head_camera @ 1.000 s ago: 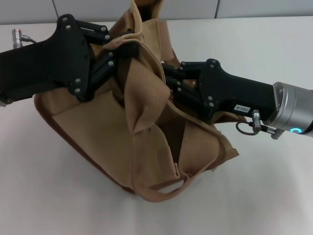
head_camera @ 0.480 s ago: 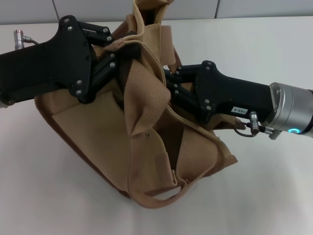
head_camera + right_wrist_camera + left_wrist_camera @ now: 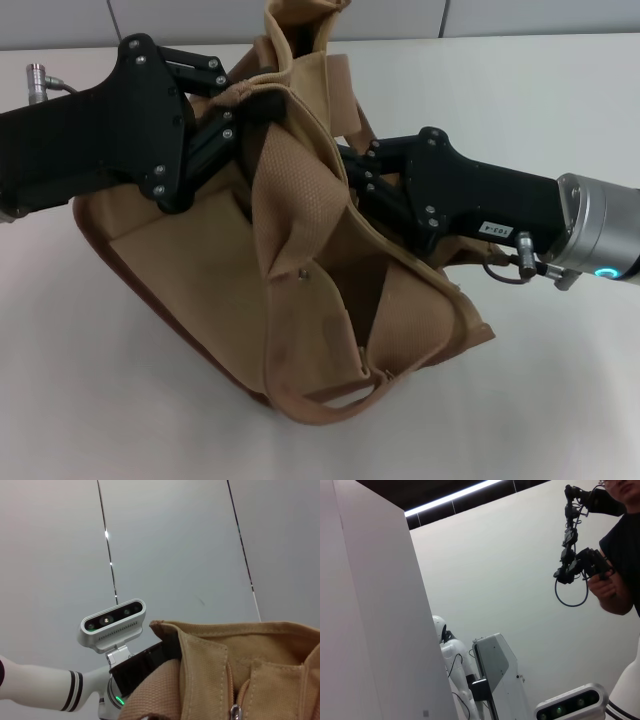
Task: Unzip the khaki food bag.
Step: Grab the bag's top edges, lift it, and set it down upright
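White table [image 3: 560, 110], both tools [image 3: 262, 100] [image 3: 345, 170] at bag [image 3: 200, 260]

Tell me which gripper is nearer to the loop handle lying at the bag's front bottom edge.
Right. The right gripper reaches into the khaki food bag just above that loop handle; the left gripper clamps the bag's far top edge, farther away.

Khaki food bag [image 3: 200, 270]: we record tan canvas with brown base trim, lying crumpled and tilted on the table, webbing handles draped across it, top edge pulled up, mouth gaping toward the camera.
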